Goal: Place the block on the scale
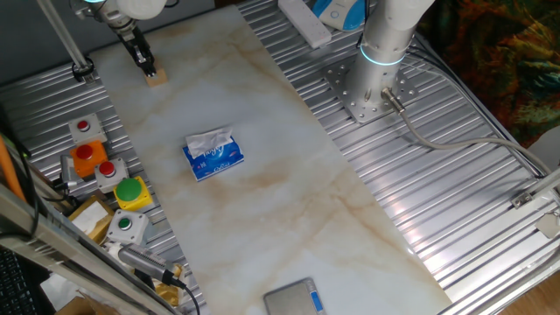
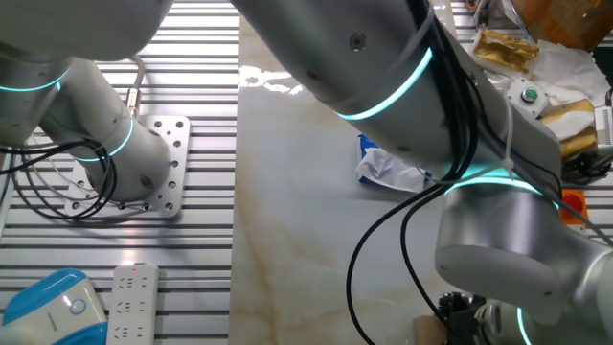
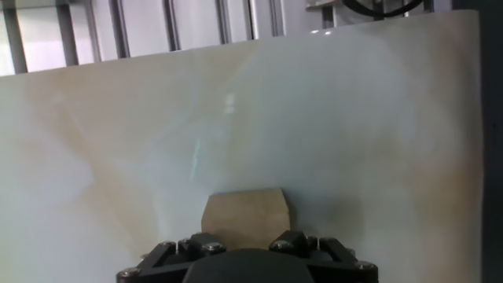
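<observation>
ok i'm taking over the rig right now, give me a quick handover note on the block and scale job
Gripper: down at the block at the far corner of the marble table. The hand view shows the block right between the fingers, but whether they are closed on it cannot be told.
Block: apparently on the table, not lifted.
Scale: at the opposite, near edge of the table in one fixed view, nothing on it.
Tissue pack: lies mid-table, roughly between block and scale.
Done: approach to the block.
Left: confirm the grasp, lift, carry past the tissue pack, set the block on the scale.
</observation>
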{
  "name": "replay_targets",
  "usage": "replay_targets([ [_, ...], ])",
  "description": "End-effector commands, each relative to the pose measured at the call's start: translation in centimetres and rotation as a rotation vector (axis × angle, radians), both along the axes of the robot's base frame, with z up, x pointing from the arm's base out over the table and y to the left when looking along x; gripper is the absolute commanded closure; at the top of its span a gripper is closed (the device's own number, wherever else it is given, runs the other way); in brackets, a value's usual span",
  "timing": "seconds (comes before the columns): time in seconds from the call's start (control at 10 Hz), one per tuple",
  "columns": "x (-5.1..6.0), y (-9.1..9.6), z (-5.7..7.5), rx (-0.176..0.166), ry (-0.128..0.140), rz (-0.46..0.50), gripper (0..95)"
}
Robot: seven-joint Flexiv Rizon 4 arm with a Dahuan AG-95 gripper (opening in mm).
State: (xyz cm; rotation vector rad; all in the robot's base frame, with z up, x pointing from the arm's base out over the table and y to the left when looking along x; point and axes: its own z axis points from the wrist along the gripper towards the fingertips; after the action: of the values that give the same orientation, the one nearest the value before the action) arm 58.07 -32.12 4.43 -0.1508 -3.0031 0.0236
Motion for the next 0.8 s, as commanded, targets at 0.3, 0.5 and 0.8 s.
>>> replay_targets([
  [0.3,-0.2,0.4,1.0,0.008,0.002,-0.003,76.0],
  [0.5,-0.2,1.0,1.8,0.001,0.006,-0.01,76.0],
  [0.8,-0.2,1.6,2.7,0.006,0.007,-0.018,95.0],
])
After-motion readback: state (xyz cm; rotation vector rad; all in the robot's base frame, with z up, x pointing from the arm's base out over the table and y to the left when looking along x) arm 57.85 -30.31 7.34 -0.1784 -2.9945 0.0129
